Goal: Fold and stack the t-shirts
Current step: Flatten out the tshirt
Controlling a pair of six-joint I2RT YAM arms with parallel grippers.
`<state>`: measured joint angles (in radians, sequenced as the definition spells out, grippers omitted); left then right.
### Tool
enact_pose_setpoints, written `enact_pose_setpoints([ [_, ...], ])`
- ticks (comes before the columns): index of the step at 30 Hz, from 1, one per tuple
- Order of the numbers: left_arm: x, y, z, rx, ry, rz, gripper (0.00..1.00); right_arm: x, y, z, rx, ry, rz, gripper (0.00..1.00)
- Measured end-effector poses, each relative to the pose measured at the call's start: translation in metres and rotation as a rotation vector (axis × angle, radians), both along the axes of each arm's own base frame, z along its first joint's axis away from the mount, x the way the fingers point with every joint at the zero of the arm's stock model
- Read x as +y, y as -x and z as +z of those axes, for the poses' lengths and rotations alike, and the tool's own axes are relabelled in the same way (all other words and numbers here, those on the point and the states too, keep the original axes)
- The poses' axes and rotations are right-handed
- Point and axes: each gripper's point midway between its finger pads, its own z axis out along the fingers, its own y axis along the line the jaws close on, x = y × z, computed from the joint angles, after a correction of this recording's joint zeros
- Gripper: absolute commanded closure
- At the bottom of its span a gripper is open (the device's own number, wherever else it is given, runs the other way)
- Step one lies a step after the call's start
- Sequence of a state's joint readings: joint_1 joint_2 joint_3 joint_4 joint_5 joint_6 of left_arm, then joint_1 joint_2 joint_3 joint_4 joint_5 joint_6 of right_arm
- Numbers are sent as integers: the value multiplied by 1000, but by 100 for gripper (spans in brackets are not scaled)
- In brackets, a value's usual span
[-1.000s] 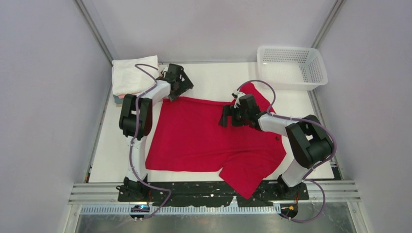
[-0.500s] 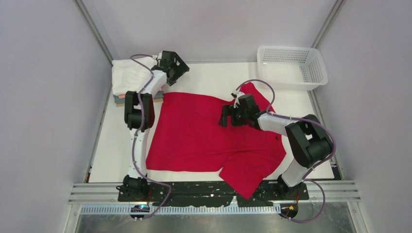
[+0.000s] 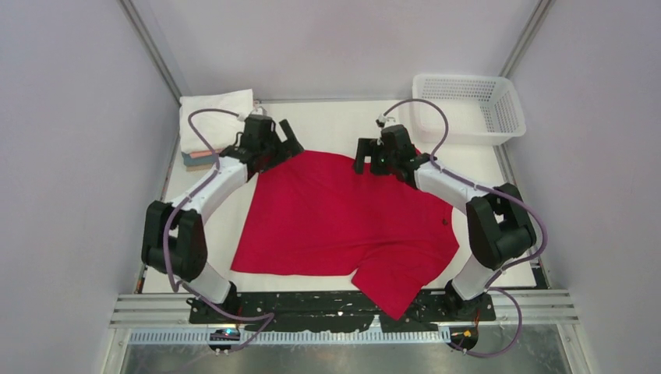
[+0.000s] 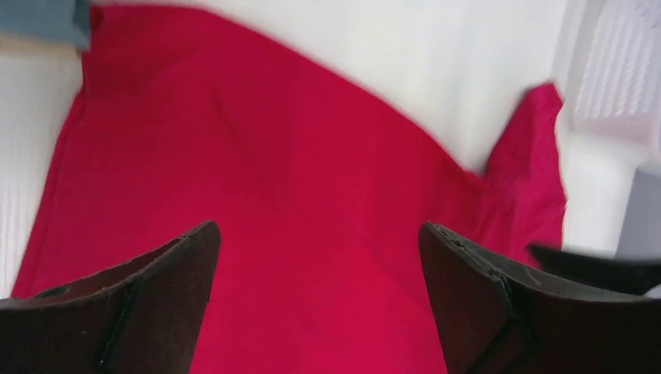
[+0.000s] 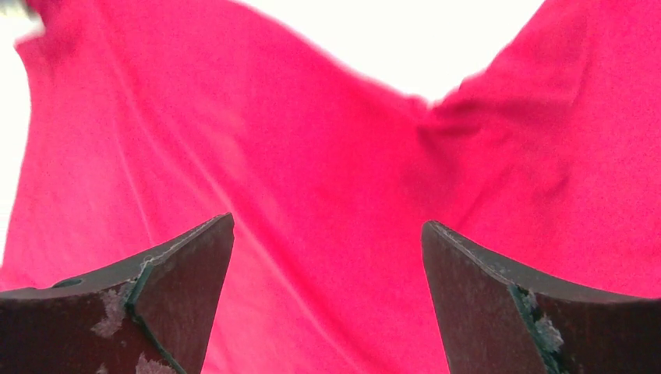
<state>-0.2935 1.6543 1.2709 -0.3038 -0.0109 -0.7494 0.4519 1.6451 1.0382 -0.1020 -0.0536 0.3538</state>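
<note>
The red t-shirt is spread pretty much flat across the middle of the white table. One sleeve flops over the near edge between the arm bases, and the other pokes out toward the white mesh basket in the far right corner. The left gripper sits at the shirt's far left corner with its jaws wide apart and nothing between them, just red cloth underneath in the wrist view. The right gripper is the same: spread wide, holding nothing, over the far edge next to that far sleeve. Neither one actually touches the fabric. The stack of folded t-shirts is in the far left corner, white on top with pink and teal edges peeking out below.
</note>
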Motion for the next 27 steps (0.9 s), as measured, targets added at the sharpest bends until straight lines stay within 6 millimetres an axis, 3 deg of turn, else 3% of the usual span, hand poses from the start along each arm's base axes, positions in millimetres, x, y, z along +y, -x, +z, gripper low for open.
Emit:
enact_pose_setpoints([
  [2, -2, 28, -9, 16, -10, -23, 0, 0, -20, 16, -34, -11, -43, 5],
  [4, -4, 55, -33, 65, -22, -46, 0, -3, -45, 26, -61, -19, -92, 5],
  [7, 8, 98, -87, 197, -59, -51, 0, -12, -66, 21, -59, -7, -152, 5],
  [9, 20, 127, -120, 297, -87, -45, 0, -22, -67, 6, -25, 20, -186, 5],
  [13, 21, 133, -115, 268, -65, -27, 0, -32, -62, -13, 31, 61, -218, 5],
  [15, 26, 140, -124, 289, -77, -19, 0, -35, -61, -19, 49, 73, -226, 5],
  [21, 28, 138, -123, 283, -83, -5, 0, -38, -61, -40, 88, 93, -238, 5],
  [27, 29, 138, -124, 283, -87, 1, 0, -33, -94, -51, 69, 86, -251, 5],
])
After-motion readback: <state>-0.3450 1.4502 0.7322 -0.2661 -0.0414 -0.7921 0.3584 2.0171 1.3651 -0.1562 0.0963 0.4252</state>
